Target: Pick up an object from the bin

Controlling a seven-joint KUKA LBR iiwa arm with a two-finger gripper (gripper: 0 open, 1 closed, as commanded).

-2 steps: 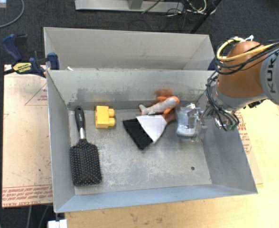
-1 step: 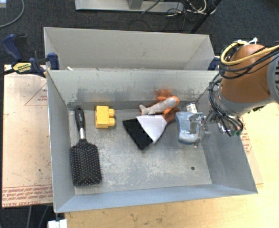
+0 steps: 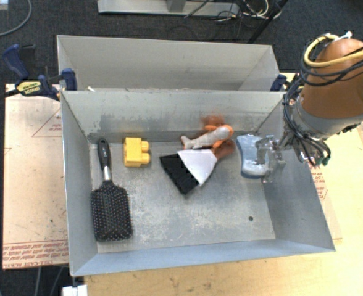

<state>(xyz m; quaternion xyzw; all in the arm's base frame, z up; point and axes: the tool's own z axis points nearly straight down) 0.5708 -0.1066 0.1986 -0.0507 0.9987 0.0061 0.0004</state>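
Observation:
My gripper (image 3: 254, 158) hangs low at the right side of the bin, near the right wall, with a blue-grey object at its fingers. Just to its left, against the back wall, lies an orange and white toy figure (image 3: 210, 137). In front of that toy rests a flat piece (image 3: 190, 168) that is half white and half black, a short gap left of the gripper. The blue-grey object shows at the gripper's fingers.
A yellow building block (image 3: 135, 151) sits near the back wall, left of centre. A black hairbrush (image 3: 109, 206) lies along the left wall with its handle pointing to the back. The arm's orange cover and cables stand over the bin's right rim.

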